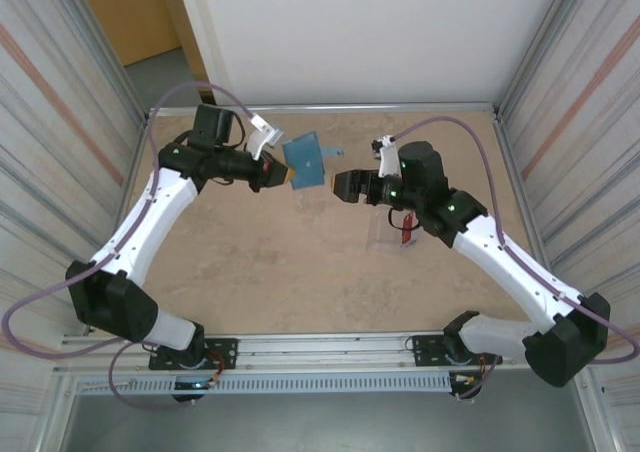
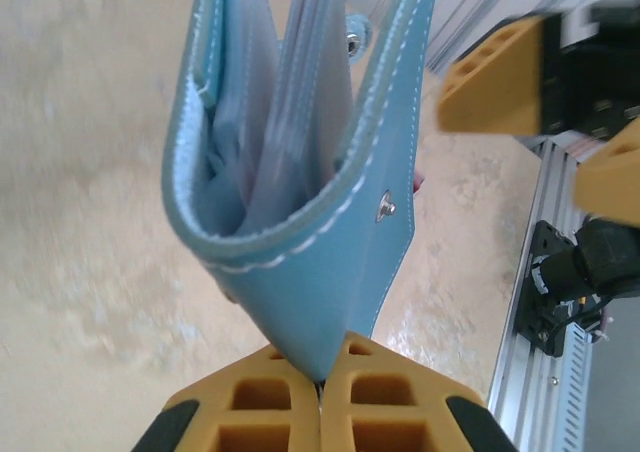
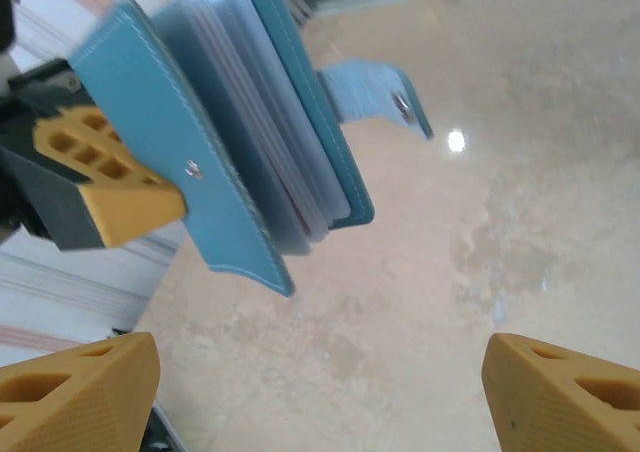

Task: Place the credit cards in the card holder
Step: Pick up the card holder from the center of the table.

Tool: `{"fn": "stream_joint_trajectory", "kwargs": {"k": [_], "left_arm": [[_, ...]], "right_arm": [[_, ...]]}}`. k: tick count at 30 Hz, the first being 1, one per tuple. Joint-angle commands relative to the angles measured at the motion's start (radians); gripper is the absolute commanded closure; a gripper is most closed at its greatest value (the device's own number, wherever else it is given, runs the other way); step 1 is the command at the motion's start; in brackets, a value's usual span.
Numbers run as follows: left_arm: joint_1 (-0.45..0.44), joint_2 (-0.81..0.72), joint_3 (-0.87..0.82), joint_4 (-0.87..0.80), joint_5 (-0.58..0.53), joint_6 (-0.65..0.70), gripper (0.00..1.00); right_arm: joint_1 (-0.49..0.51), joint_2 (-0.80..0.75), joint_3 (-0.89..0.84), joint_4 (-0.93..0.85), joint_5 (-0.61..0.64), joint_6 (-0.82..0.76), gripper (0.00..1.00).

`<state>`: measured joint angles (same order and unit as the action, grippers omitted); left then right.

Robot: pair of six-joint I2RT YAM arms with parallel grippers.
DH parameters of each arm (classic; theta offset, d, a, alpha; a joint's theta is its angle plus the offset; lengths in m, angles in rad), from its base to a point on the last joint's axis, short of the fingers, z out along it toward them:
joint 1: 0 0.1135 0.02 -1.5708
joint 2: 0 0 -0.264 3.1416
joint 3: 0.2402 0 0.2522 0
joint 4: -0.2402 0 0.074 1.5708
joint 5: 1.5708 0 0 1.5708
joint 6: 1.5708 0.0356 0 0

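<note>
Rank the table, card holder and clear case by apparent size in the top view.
1. table
2-3. card holder and clear case look about alike; the holder is held up nearer the camera and the right arm covers part of the case, so I won't rank them.

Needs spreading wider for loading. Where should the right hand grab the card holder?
Probably the free cover's edge by the snap tab, coming from the right: the left hand pinches the folded spine, and the half-open card holder hangs with that edge toward the open right hand.
</note>
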<state>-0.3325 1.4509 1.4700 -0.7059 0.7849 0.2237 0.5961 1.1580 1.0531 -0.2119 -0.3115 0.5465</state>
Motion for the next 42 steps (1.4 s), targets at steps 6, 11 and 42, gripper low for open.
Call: {"fn": "stream_joint_trajectory", "kwargs": {"k": [6, 11, 42], "left_arm": [[0.037, -0.003, 0.039, -0.056, 0.210, 0.140, 1.00], [0.037, -0.001, 0.053, -0.060, 0.275, 0.129, 1.00], [-0.007, 0.018, 0.022, 0.025, 0.161, -0.009, 0.93]], "right_arm": [[0.009, -0.007, -0.128, 0.318, -0.111, -0.093, 0.15], [0.005, 0.010, -0.163, 0.430, -0.147, -0.085, 0.15], [0.031, 0.134, -0.086, 0.473, -0.242, -0.064, 0.44]]}}
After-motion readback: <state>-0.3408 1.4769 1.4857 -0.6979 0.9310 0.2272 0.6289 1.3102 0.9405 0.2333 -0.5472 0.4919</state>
